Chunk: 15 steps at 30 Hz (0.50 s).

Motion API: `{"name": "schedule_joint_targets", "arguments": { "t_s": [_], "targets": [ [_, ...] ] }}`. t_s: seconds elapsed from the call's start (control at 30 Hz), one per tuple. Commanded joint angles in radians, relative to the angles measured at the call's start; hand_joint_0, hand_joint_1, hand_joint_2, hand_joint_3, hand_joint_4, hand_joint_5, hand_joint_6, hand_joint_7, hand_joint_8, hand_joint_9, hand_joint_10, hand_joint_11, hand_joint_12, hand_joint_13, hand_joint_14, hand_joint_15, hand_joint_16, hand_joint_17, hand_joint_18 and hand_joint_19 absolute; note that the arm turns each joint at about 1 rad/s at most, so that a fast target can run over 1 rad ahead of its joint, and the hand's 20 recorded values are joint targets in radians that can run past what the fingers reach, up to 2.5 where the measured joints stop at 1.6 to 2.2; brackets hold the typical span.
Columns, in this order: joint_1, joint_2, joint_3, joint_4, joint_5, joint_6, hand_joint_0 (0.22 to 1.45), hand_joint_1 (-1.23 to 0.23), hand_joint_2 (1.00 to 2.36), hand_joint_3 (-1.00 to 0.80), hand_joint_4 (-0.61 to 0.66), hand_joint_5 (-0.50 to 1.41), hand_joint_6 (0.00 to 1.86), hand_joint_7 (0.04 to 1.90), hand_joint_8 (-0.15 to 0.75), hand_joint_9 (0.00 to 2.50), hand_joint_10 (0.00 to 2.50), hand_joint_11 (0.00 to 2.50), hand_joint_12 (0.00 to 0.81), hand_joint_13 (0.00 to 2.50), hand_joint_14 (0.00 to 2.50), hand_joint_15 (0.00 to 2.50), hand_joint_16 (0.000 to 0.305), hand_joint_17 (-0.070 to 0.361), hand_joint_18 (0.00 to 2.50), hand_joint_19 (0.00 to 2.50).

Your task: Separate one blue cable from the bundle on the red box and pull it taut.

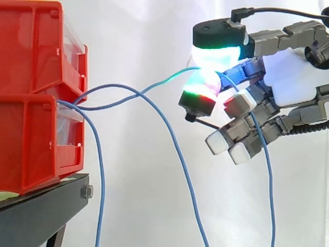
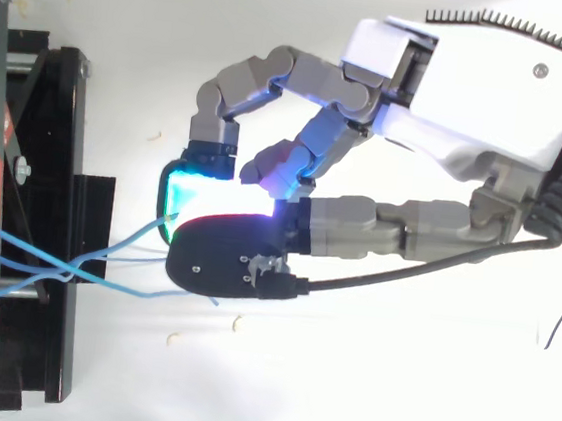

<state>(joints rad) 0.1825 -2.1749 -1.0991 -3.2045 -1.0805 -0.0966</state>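
backdrop: we see a plain white curtain (image 1: pixel 154 41), brightly and evenly lit | furniture: we note a black stand (image 1: pixel 41 211) at lower left, a bolt (image 1: pixel 87 192) in its edge | from above: we find white ground (image 2: pixel 361 410) with a few pale scraps (image 2: pixel 174 338)

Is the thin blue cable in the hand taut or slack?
Slack: the thin blue cable sags in a curve between the red plastic bins and the hand's pinching fingertips.
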Motion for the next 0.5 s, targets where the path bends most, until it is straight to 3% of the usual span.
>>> {"name": "schedule_joint_targets", "arguments": {
  "t_s": [0.0, 0.47],
  "targets": [
    [0.0, 0.0, -0.001, 0.0, 0.001, 0.0, 0.49, -0.75, 1.4, -0.05, -0.03, -0.11, 0.91, 1.15, 0.425, 1.25, 0.01, 0.85, 0.431, 0.91, 0.01, 0.44, 0.059, 0.133, 0.92, 0.31],
    [0.0, 0.0, -0.001, 0.0, 0.001, 0.0, 0.49, -0.75, 1.4, -0.05, -0.04, -0.11, 0.91, 1.14, 0.421, 1.25, 0.01, 0.84, 0.431, 0.91, 0.01, 0.45, 0.059, 0.133, 0.92, 0.31]
  ]
}}
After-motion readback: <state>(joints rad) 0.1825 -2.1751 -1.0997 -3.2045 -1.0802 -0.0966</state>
